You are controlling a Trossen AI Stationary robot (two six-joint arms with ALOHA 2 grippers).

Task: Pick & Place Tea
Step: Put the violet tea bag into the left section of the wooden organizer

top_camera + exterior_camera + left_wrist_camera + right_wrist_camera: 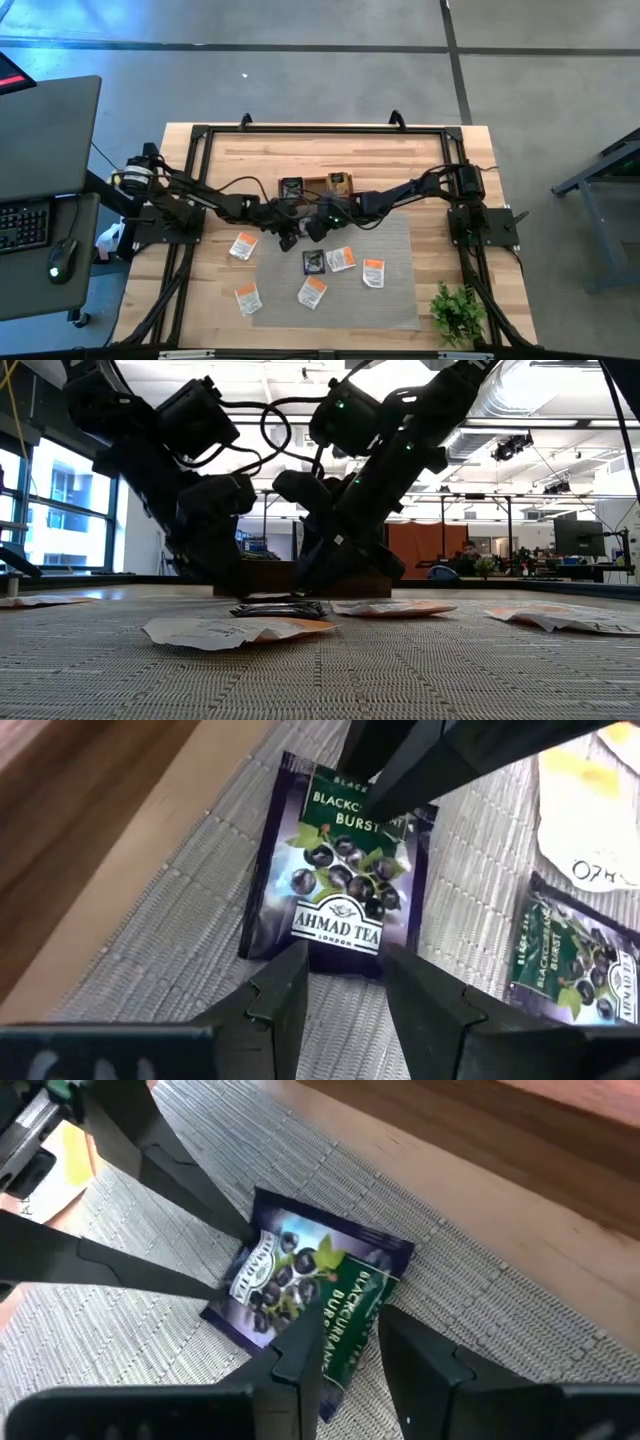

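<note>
Sachet: a black blackcurrant tea sachet [337, 870] lies flat on the grey mat [400, 300], just beside the wooden box [318, 186].
Left gripper [343, 988]: parted, empty, fingertips at the sachet's near edge.
Right gripper [348, 1357]: parted, one finger over the opposite edge — probably pinning it.
Wrist views: show the label and gaps; the low view hides them.
</note>
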